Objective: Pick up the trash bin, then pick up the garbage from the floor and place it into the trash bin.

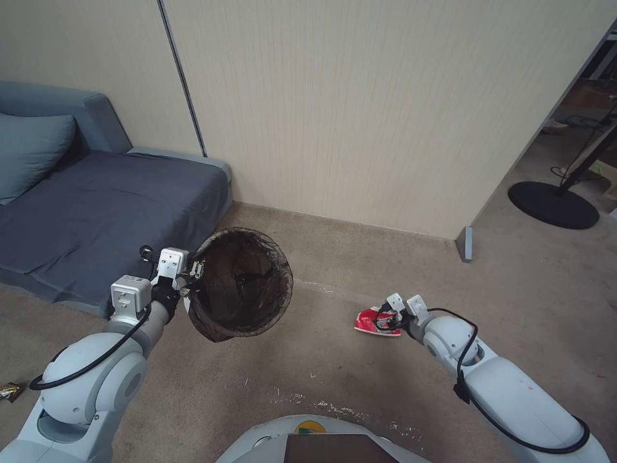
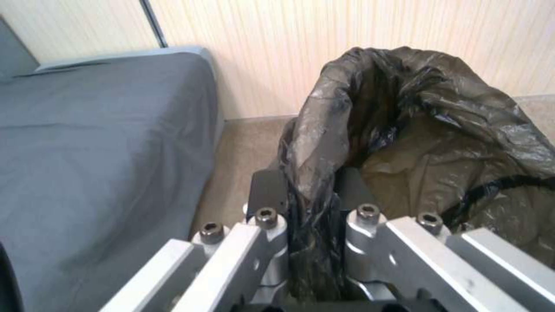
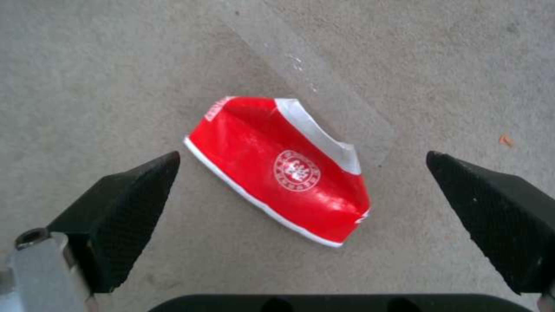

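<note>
The trash bin (image 1: pixel 241 283), lined with a dark brown-black bag, hangs tilted above the floor (image 1: pixel 321 366). My left gripper (image 1: pixel 193 273) is shut on its near rim. In the left wrist view the left gripper (image 2: pixel 312 208) pinches the folded liner (image 2: pixel 416 130) and the rim. A piece of garbage, a red packet (image 1: pixel 371 321) with a white emblem, lies flat on the carpet. My right gripper (image 1: pixel 385 315) is low over it and open. In the right wrist view the red packet (image 3: pixel 283 173) lies between the spread black fingertips (image 3: pixel 127 203), apart from both.
A grey sofa bed (image 1: pixel 96 212) stands at the left by the beige wall. A round black stand base (image 1: pixel 553 204) sits at the far right past the wall's end. A small shiny wrapper (image 1: pixel 9 390) lies at the left edge. Tape strips (image 1: pixel 308 399) mark the carpet.
</note>
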Controlling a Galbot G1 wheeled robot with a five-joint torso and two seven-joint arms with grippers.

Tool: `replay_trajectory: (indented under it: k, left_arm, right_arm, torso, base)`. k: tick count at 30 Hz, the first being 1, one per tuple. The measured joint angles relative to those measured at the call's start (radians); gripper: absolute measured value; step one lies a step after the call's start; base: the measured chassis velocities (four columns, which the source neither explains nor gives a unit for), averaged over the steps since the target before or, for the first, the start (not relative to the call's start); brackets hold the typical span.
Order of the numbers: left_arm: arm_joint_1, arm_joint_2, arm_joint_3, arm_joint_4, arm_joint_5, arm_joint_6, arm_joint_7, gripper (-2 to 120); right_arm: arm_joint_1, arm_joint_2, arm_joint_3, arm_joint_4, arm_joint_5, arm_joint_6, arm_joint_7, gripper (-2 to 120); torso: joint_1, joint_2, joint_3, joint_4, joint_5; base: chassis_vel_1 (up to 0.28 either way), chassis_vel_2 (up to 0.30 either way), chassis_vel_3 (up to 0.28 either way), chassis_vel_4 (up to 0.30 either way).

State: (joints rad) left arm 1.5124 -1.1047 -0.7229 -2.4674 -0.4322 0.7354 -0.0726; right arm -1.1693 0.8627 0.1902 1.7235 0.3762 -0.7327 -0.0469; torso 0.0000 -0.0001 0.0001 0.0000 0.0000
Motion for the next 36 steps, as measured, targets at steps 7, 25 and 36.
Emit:
replay_trajectory:
  k: [7,25,36]
  left_arm:
    - [-0.004,-0.003,0.0,0.006,-0.001,0.0,0.001,7]
    - [-0.003,-0.004,-0.003,0.014,0.001,0.0,0.003,7]
    - [-0.002,-0.003,-0.001,0.023,0.002,0.0,0.005,7]
  right_arm:
    - [0.044,0.001,-0.035,-0.054,-0.01,0.006,-0.01,100]
    - [0.158,0.032,-0.135,-0.227,-0.066,0.046,-0.057,100]
    - [0.2,0.033,-0.172,-0.279,-0.09,0.06,-0.071,100]
  torso:
    - [0.0,0.0,0.0,0.0,-0.0001]
    - [0.0,0.0,0.0,0.0001,0.0001]
    - [0.0,0.0,0.0,0.0,0.0]
  base:
    - [0.0,0.0,0.0,0.0]
    - [0.0,0.0,0.0,0.0]
    - [0.0,0.0,0.0,0.0]
